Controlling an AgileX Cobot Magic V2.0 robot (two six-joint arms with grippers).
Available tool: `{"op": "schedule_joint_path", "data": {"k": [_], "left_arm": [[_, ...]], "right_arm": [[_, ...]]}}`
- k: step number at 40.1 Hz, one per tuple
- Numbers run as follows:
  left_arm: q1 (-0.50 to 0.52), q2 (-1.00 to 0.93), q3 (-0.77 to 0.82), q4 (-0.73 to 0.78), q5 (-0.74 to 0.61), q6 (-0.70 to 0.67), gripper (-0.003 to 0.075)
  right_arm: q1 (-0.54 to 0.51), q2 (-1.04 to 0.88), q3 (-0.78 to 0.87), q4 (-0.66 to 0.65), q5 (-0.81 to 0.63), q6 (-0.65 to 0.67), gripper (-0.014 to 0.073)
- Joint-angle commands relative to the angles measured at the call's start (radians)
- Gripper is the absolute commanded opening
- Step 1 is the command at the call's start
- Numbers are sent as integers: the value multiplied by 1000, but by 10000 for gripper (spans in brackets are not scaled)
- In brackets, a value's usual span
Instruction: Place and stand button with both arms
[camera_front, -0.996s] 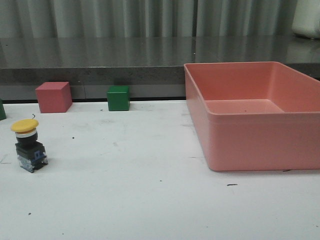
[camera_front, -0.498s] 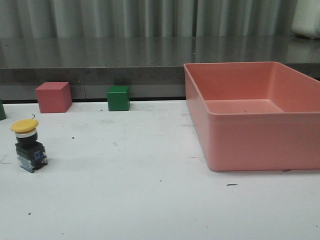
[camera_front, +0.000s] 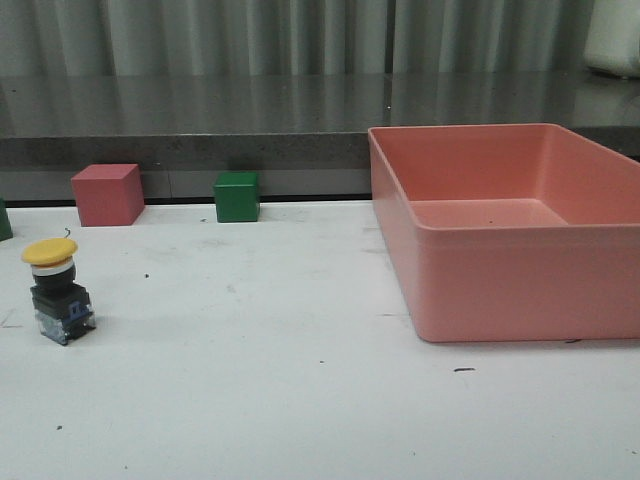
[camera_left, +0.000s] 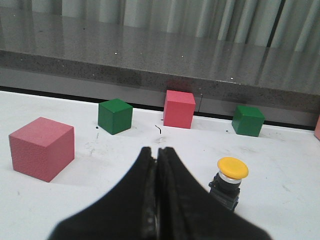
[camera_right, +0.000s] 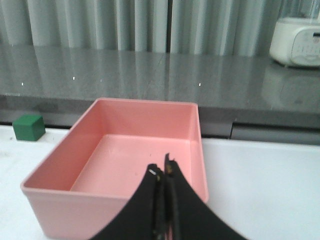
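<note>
Front view: button (camera_front: 58, 290) upright, pink bin (camera_front: 510, 230) well apart

1. Nothing I can see has shifted in the front view over the last second — every object lies exactly where it lay.
2. My arms were outside that view then, so their movement — if any — cannot be judged.
</note>
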Motion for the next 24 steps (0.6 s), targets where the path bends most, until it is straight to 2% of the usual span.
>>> {"op": "schedule_joint_path", "data": {"k": [1,9,13,24], "left_arm": [[0,-24,15,-8,-84,-10,-20],[0,-24,15,-8,-84,-10,-20],[0,-24,15,-8,-84,-10,-20],[0,-24,15,-8,-84,-10,-20]], "right_arm": [[0,-11,54,38,-105,-10,-61],[-1,-107,203,62,-115,-10,-61],[-1,-147,201,62,-60,-10,-61],[-1,-152,201,61,-58,-10,-61]]}}
